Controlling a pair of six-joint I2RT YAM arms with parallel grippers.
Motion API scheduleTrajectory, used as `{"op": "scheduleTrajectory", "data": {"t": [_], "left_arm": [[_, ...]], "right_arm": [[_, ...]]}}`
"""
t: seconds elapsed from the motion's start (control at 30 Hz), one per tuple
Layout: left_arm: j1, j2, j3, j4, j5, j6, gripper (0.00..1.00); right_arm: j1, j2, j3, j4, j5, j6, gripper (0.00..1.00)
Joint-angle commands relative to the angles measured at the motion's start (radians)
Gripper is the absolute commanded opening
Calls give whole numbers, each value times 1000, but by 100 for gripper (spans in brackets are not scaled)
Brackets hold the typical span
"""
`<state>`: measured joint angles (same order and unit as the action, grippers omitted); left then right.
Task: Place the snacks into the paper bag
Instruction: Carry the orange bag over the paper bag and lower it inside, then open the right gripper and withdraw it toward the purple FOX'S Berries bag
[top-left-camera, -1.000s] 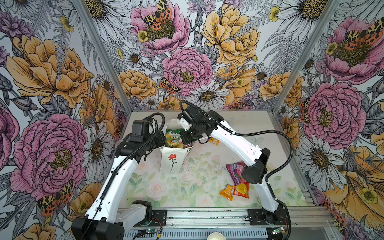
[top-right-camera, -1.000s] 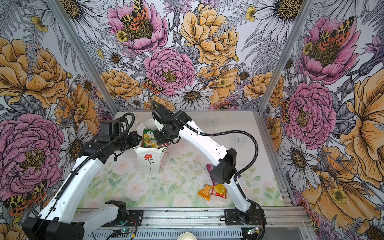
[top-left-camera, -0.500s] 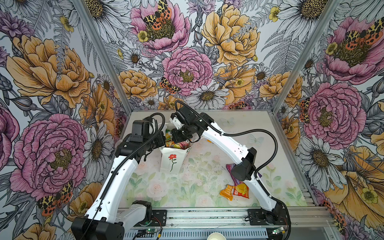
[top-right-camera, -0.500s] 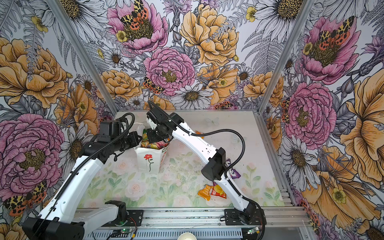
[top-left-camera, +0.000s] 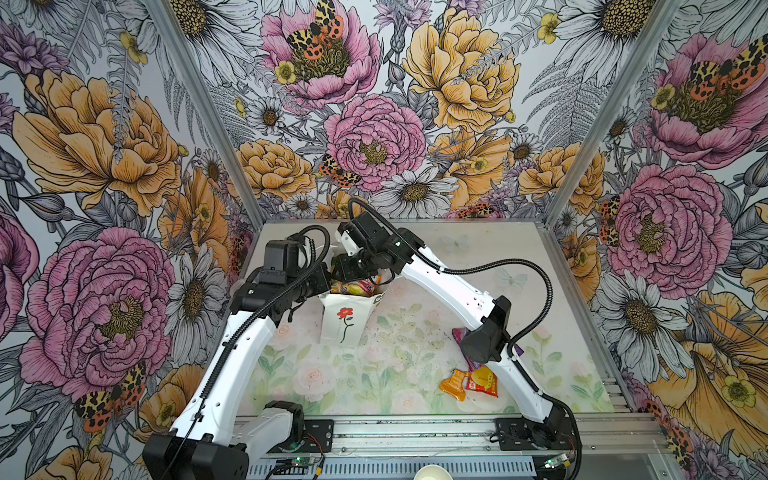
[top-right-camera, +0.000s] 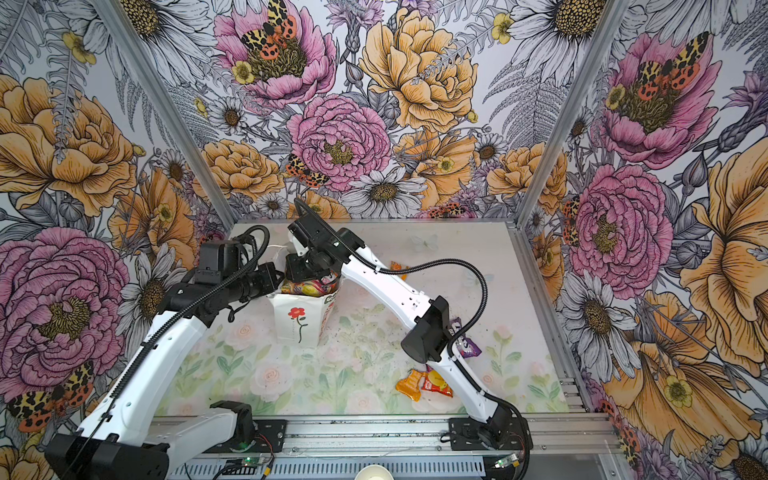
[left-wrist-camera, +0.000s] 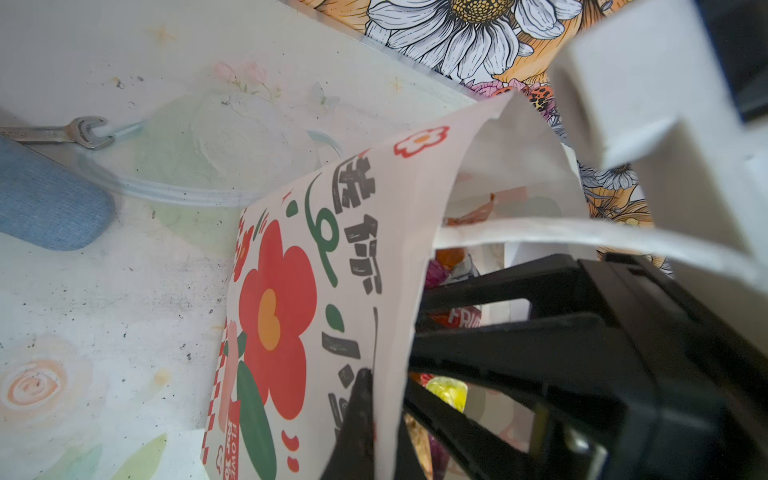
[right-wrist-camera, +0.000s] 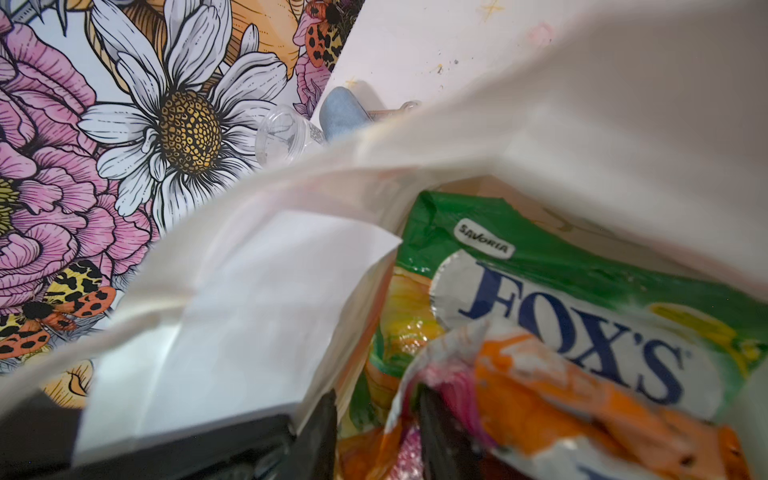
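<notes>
On the left, the left pincer (left-wrist-camera: 386, 388) is seen clamped on the left rim of the paper bag (top-left-camera: 345, 328), with one finger outside the printed wall and one inside. The bag is stood upright on the table (top-left-camera: 374, 374), left of centre and toward the far side, with its red flower turned to the near edge and its mouth open. The mouth is filled with snacks (top-left-camera: 353, 287), and a green packet (right-wrist-camera: 582, 291) is shown against the inner wall. The right pincer (right-wrist-camera: 376, 415) is set into the mouth. Its fingers are parted by a narrow gap, and an orange-and-white packet (right-wrist-camera: 561, 395) is draped against one of them, so a grip on it cannot be confirmed. Further right, an orange-yellow packet (top-right-camera: 398, 267) is seen lying toward the far side, beside the right arm. At the near right, a purple packet (top-right-camera: 467, 345) is partly hidden by that arm's elbow. Just nearer, a crumpled orange packet (top-left-camera: 453, 384) and a red packet (top-left-camera: 482, 380) are laid touching each other.
</notes>
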<state>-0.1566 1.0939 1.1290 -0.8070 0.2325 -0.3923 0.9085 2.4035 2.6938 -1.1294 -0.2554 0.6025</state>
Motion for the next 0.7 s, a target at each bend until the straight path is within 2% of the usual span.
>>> {"op": "scheduleTrajectory", "data": {"t": [0.0, 0.67], "left_arm": [[2, -17, 9, 115, 41, 6, 0], [16, -12, 8, 115, 35, 2, 0]], "right_arm": [[14, -36, -13, 42, 34, -2, 37], [7, -361, -243, 47, 268, -76, 39]]}}
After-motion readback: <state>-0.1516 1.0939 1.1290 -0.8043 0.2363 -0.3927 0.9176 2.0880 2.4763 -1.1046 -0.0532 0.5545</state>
